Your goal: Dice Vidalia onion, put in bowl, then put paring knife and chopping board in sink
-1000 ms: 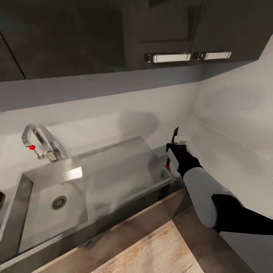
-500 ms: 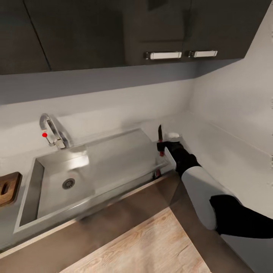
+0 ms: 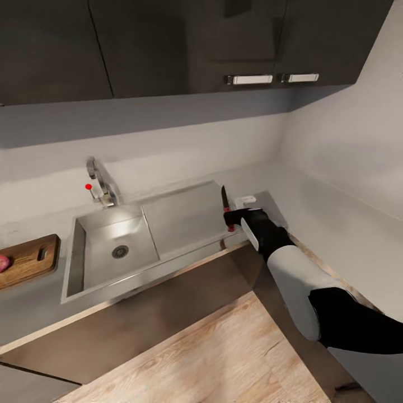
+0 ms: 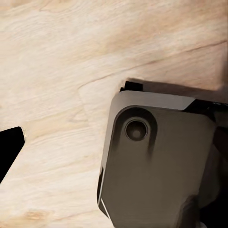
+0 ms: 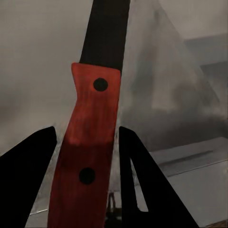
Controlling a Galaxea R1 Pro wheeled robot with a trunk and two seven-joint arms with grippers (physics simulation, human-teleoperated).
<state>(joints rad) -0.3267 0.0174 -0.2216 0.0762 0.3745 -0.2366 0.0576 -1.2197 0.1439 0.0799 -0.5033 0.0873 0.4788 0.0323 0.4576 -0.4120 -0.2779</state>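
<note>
My right gripper (image 3: 230,217) is shut on the paring knife (image 3: 226,208), holding it upright by its red handle (image 5: 85,142) with the dark blade (image 5: 107,28) pointing up. It hovers at the right end of the steel drainboard (image 3: 179,215). The sink (image 3: 115,249), with its round drain and a chrome faucet (image 3: 98,180), lies to the left. The dark wooden chopping board (image 3: 28,260) rests on the countertop (image 3: 33,302) at far left; a pinkish round thing (image 3: 3,262) on it is cut off by the picture's edge. My left gripper (image 4: 116,152) hangs open over the wooden floor.
Dark wall cabinets (image 3: 168,45) with white handles hang above the counter. The counter turns a corner at the right and runs along the white wall (image 3: 347,145). Wooden floor (image 3: 212,358) lies in front of the dark base cabinets. A grey part of the robot (image 4: 156,161) sits below the left wrist.
The camera has pulled back and swung left, so the sink looks smaller and the chopping board has come into view. The right gripper still holds the knife upright by the drainboard's right end.
</note>
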